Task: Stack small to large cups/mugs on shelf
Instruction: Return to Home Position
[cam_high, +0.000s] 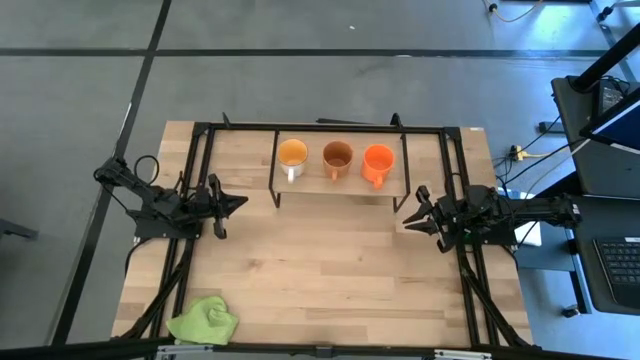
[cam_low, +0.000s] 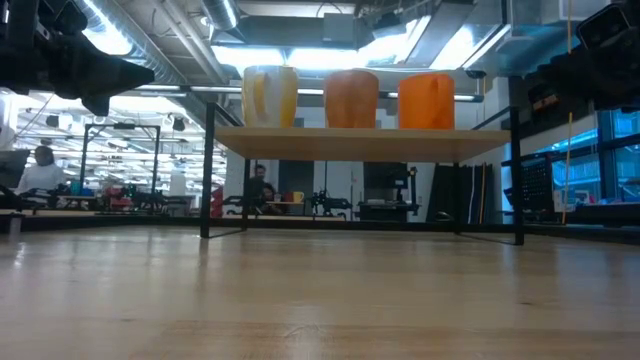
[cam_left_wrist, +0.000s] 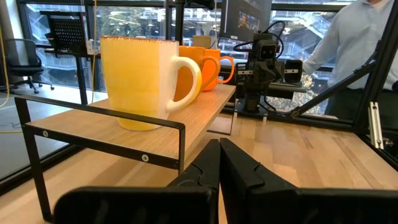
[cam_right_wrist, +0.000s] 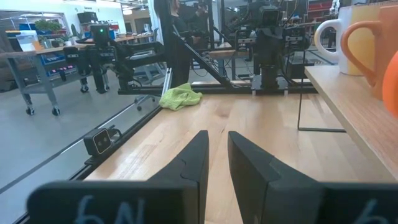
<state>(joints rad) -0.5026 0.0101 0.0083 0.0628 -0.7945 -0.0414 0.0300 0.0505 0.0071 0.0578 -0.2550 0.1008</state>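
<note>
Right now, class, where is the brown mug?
In the high view, the brown mug stands mid-row on the shelf, between the white mug on the left and the orange mug on the right.

Shelf (cam_high: 340, 186) filled, upper centre of the frame
White mug (cam_high: 292, 155), brown mug (cam_high: 338, 156) and orange mug (cam_high: 378, 163) stand upright, left to right.

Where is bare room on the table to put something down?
The wide tabletop between the left hand and the right hand, in front of the shelf, is bare, down to the green cloth. The shelf is crowded: white mug, brown mug, orange mug.
</note>
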